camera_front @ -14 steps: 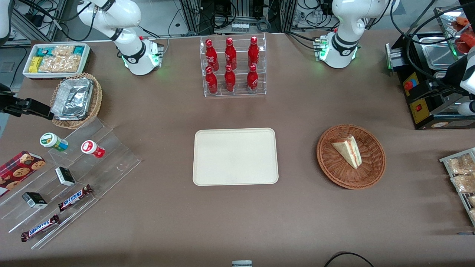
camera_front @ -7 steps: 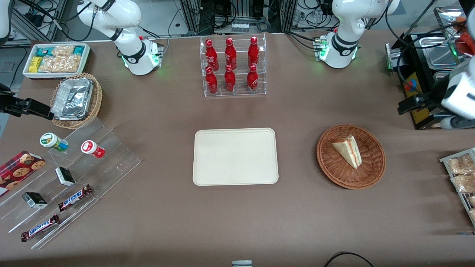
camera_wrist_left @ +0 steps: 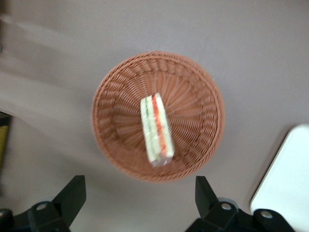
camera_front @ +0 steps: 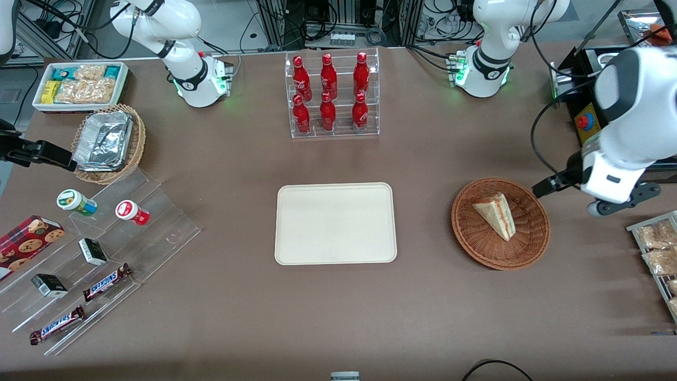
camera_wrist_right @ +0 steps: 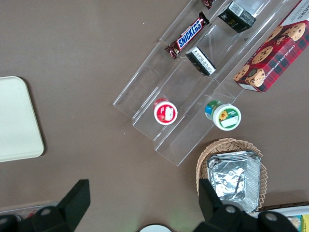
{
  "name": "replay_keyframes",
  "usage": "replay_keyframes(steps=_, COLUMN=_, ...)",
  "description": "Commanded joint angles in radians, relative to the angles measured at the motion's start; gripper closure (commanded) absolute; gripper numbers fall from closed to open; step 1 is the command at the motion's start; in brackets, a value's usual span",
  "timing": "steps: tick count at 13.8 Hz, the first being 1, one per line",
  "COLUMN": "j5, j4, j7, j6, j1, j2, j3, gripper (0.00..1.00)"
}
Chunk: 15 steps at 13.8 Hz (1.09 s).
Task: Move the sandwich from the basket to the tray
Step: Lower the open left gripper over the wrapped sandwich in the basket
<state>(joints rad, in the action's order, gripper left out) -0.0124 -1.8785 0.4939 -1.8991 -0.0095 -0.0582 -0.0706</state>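
- Sandwich (camera_front: 496, 214) lies inside the round reddish-brown wicker basket (camera_front: 534, 239), and we see its pointed end toward 5 o'clock in the front view.
- We see it in the left wrist view (camera_wrist_left: 156, 129) with the cut edge up, showing red and green layers between white bread, near the middle of the basket (camera_wrist_left: 116, 82).
- We find the gripper (camera_wrist_left: 138, 194) of the left arm above the table, just beside the basket rim, toward the working arm's end of the table.
- We see its two dark fingers (camera_wrist_left: 71, 195) spread wide apart, with nothing between them and touching nothing.
- We see in the front view the white wrist of this arm at about 3 o'clock from the basket, and the gripper (camera_front: 546, 186) reaches to the rim at about 2 o'clock.
- We see the cream tray (camera_front: 296, 248) flat on the brown table (camera_front: 423, 317), at 9 o'clock from the basket and well apart from it, with nothing on it.
- We notice the rack of red bottles (camera_front: 330, 95) at 12 o'clock from the tray.
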Motion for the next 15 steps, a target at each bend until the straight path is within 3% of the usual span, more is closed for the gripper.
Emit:
replay_keyframes(steps=1, j5=-0.011, j4=-0.095, j7=0.101, j6=-0.118, j1=-0.003, j2=0.005, j3=-0.028, gripper=0.0)
replay_keyframes(steps=15, j5=-0.011, j4=-0.269, j7=0.092, j6=-0.331, j1=-0.01, j2=-0.109, j3=-0.032, gripper=0.0)
